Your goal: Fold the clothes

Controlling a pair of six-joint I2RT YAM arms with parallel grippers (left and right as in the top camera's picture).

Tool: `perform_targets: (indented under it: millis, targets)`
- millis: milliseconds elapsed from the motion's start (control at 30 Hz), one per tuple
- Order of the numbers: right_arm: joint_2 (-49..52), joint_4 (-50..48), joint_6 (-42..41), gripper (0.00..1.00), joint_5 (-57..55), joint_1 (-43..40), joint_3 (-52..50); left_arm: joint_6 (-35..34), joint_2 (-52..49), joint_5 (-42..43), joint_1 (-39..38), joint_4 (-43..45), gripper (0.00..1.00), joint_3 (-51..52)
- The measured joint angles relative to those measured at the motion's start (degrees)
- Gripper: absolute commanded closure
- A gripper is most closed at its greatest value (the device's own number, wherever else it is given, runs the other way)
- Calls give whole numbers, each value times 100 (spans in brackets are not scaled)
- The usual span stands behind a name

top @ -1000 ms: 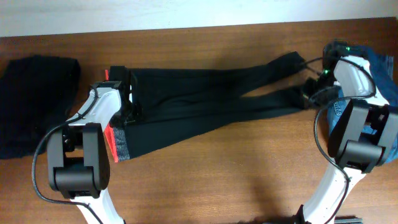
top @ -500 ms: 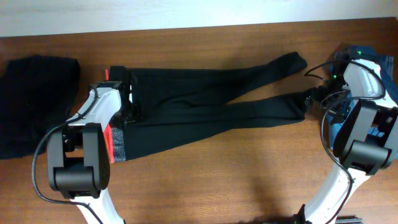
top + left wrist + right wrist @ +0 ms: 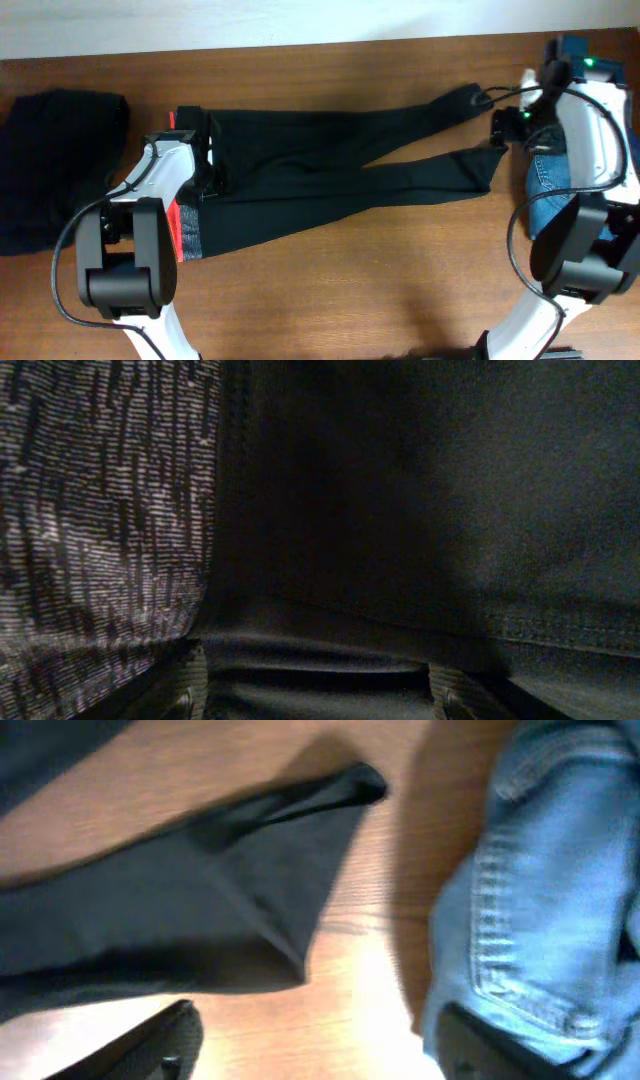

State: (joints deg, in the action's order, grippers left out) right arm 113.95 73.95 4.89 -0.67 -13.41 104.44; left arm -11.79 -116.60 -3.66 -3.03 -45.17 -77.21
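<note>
Trousers (image 3: 320, 165), 1 pair, near 1 denim garment (image 3: 540, 900); left hand (image 3: 318, 698), right hand (image 3: 315, 1045) both gaping.

my overhead camera looks straight down on the whole wooden table (image 3: 400, 280). the left wrist camera sits almost against the black trousers (image 3: 400, 490) and their grey waistband (image 3: 90, 510) (nothing else fits in). the right wrist camera looks down from higher up, on a trouser leg end (image 3: 290, 850) and the blue denim garment (image 3: 540, 890), both also seen from overhead.
</note>
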Motion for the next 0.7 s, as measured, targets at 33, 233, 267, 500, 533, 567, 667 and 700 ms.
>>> perform_targets:
  millis: [33, 233, 267, 500, 533, 567, 667, 700]
  targets:
    - [11, -7, 81, 24, 4, 63, -7, 0, 0, 0, 0, 0, 28, 0]
    - [22, -186, 424, 33, -103, 380, -166, 0, 0, 0, 0, 0, 28, 0]
    - [33, -232, 466, 34, -118, 382, -227, 0, 0, 0, 0, 0, 28, 0]
    - [284, -662, 660, 34, -192, 376, -669, 0, 0, 0, 0, 0, 28, 0]
    - [334, -702, 710, 34, -188, 376, -706, 0, 0, 0, 0, 0, 28, 0]
    - [389, -745, 756, 34, -177, 376, -734, 0, 0, 0, 0, 0, 28, 0]
    - [505, -892, 874, 34, -142, 378, -763, 0, 0, 0, 0, 0, 28, 0]
    - [535, -935, 909, 34, -140, 380, -763, 0, 0, 0, 0, -2, 28, 0]
